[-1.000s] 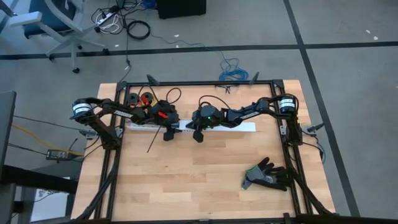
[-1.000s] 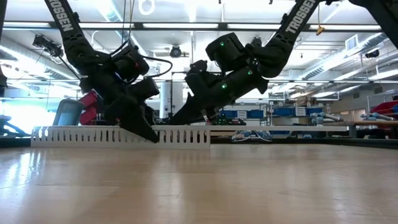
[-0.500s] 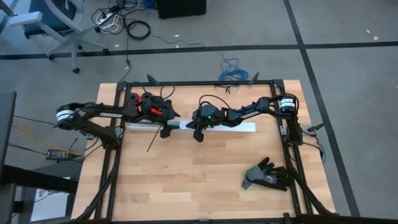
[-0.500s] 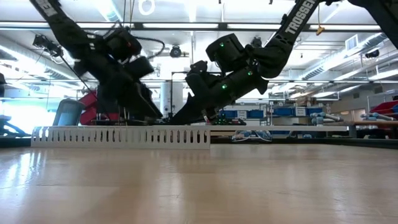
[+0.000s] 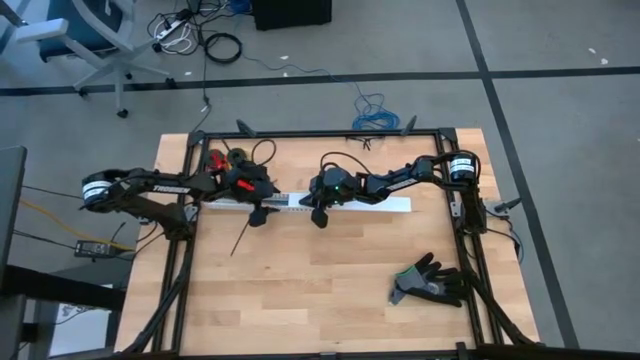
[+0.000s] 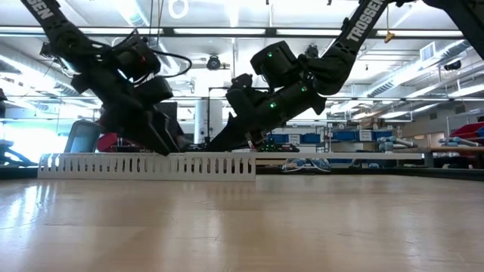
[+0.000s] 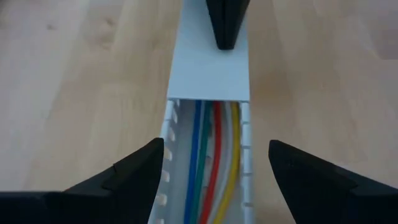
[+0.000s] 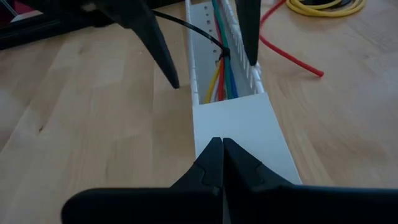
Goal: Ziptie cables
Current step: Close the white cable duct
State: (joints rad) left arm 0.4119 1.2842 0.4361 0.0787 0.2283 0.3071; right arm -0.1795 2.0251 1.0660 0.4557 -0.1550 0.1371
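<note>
A white slotted duct (image 5: 340,204) lies along the table's far half. The cables (image 7: 211,162), blue, green, red, white and yellow, run inside its open part. The ziptie (image 8: 186,28) loops around the cables, and its black tail (image 5: 240,238) reaches out onto the table toward the near left. My left gripper (image 7: 217,149) is open above the duct's open part, one finger on each side, touching nothing. My right gripper (image 8: 221,146) is shut, with its tips on the duct's lidded part. My right gripper presses its shut fingertips (image 7: 225,37) down on the duct's white lid (image 8: 236,124), a little behind the lid's cut end. The fingers slant down from the table's right and lie along the duct. The duct rests flat on the table.
A black glove (image 5: 430,282) lies near the table's right front. Wire spools (image 5: 225,160) sit at the far left, and a yellow coil (image 8: 323,6) and a loose red wire (image 8: 286,56) lie beyond the duct. Black frame rails (image 5: 180,270) border the table.
My left gripper has drawn back along the duct toward the table's left edge and risen a little off it. My right gripper has kept still on the lid.
</note>
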